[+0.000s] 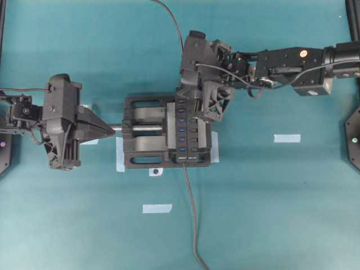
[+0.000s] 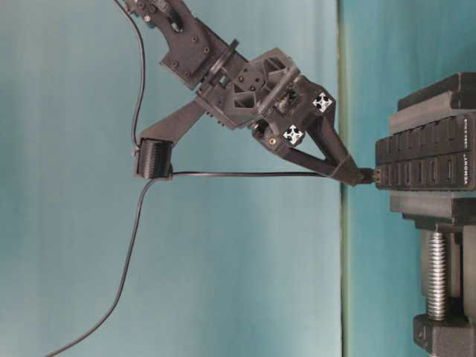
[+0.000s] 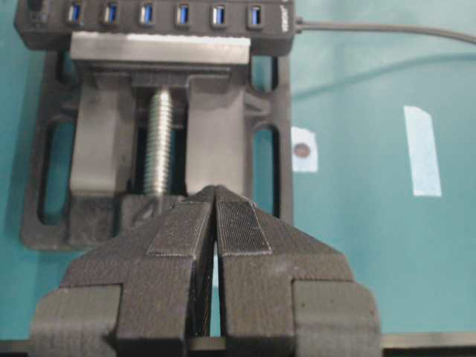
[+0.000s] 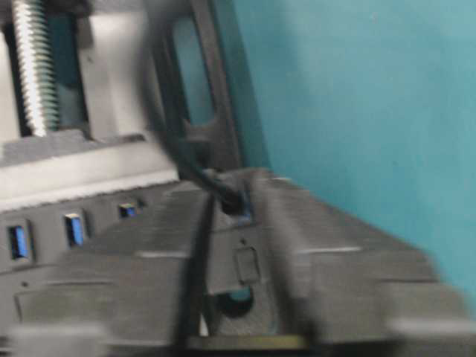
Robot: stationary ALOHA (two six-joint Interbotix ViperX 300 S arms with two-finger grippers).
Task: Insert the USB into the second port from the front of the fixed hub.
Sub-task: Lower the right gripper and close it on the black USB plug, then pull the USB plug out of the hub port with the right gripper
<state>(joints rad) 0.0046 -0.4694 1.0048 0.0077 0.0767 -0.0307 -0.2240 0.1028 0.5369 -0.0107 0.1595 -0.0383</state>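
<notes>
The fixed hub (image 1: 183, 135) is a long black bar with a row of blue ports, clamped upright in a vise. My right gripper (image 2: 357, 174) is shut on the USB (image 2: 367, 177), a small black plug whose thin cable (image 2: 245, 174) trails away behind. The plug's tip touches the hub (image 2: 424, 152) near its far end. In the blurred right wrist view the USB (image 4: 232, 199) sits between my fingers, past three free ports, and the second port cannot be singled out. My left gripper (image 1: 112, 129) is shut and empty, tips (image 3: 216, 190) by the vise screw.
The black vise (image 1: 140, 157) holds the hub, its steel screw (image 1: 143, 128) pointing at my left gripper. The hub's own grey cable (image 1: 191, 214) runs to the near edge. Tape strips (image 1: 287, 138) (image 1: 157, 208) lie on the teal table.
</notes>
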